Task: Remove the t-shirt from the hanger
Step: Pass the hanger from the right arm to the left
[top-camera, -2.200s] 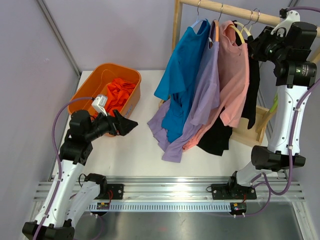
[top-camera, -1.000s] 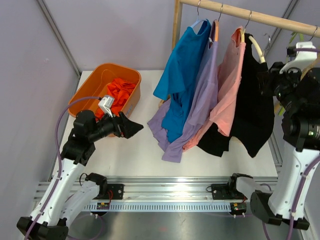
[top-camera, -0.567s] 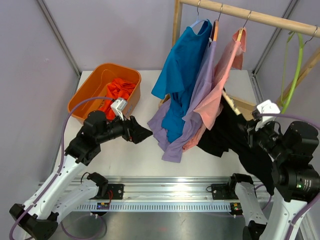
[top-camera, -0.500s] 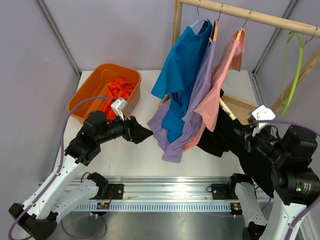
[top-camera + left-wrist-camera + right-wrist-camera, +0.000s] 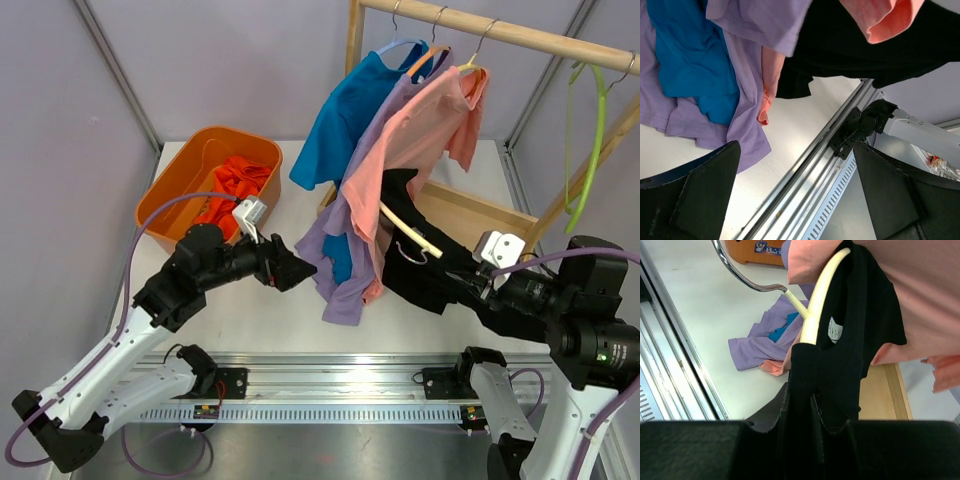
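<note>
- Since prior frames: right arm has dropped from the rail (image 5: 480, 26) at 1 o'clock, dragging the black tee (image 5: 425, 268) + cream hanger (image 5: 405, 229) down to approx 4 o'clock over the table (image 5: 270, 325). The pink tee (image 5: 410, 140) is swept up-left. Left arm has reached in twd the clothes.
- Right gripper (image 5: 465, 287): clenched on black tee at the shoulder, cloth bunched over the hanger arm.
- Left gripper (image 5: 290, 272): released, jaws wide apart, nothing between them; sits just beside the purple tee (image 5: 345, 290), at its 9 o'clock.
- Progress, my read: hanger is off the rail, but tee is not yet off the hanger. Left to do: strip tee free, prob. w/ the left gripper.
- Materials: tee is limp, matt black knit w/ white neck label (image 5: 835, 331). Hanger arm is smooth, curved, plastic-looking; its hook (image 5: 740, 275) is shiny metal.
</note>
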Controlling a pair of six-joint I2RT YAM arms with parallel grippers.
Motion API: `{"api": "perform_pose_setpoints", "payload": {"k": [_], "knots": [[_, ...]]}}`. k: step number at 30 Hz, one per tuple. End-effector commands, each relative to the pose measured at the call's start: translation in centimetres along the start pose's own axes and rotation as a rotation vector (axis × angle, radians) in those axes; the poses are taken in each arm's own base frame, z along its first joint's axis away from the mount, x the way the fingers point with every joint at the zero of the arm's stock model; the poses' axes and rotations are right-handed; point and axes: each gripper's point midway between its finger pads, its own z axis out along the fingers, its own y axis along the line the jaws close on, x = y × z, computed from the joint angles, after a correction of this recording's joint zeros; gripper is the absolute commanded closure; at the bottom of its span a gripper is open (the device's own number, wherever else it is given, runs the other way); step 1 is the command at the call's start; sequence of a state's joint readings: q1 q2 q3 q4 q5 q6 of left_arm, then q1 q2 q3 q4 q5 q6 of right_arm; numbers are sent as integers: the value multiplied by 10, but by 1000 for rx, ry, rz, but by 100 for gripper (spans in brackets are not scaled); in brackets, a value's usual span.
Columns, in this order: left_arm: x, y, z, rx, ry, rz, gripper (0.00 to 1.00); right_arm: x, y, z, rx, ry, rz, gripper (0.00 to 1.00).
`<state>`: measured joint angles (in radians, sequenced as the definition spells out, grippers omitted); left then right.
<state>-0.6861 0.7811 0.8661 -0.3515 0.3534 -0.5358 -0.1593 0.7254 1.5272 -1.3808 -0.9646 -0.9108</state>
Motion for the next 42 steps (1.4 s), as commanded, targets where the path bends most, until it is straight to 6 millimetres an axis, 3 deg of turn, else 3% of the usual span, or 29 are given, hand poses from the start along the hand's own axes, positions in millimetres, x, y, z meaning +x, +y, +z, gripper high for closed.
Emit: {"api": "perform_pose_setpoints", "payload": {"k": [1, 10, 15, 18, 23, 28, 32, 34, 37, 39, 41, 42], "knots": [[-29, -16, -6, 24, -80, 46, 1, -16, 55, -5, -231, -97, 136, 100], [-40, -41, -6, 132, -117, 73, 1, -19, 61, 5, -340, -184, 229, 100], [-51, -50, 15, 177, -121, 67, 1, -42, 58, 3, -383, -270, 223, 100], [-67, -58, 24, 194, -148, 85, 1, -59, 55, -2, -401, -316, 211, 100], [-114, -75, 28, 183, -241, 126, 1, -88, 51, -11, -407, -381, 179, 100], [-152, -55, 19, 4, -384, 109, 5, -108, 55, -22, -446, -416, 182, 100], [-167, -32, 17, -131, -444, 56, 21, -100, 48, -15, -425, -396, 209, 100], [-168, -23, 19, -165, -450, 35, 26, -95, 48, -12, -427, -391, 228, 100], [-161, -27, 18, -120, -436, 82, 24, -100, 56, -17, -484, -414, 235, 100], [-152, -50, 4, -8, -407, 179, 14, -102, 53, -18, -504, -407, 250, 100], [-136, -58, -6, 49, -377, 234, 5, -104, 48, -16, -497, -400, 257, 100], [-131, -69, -22, 97, -384, 274, 2, -101, 42, -12, -491, -394, 280, 100]]}}
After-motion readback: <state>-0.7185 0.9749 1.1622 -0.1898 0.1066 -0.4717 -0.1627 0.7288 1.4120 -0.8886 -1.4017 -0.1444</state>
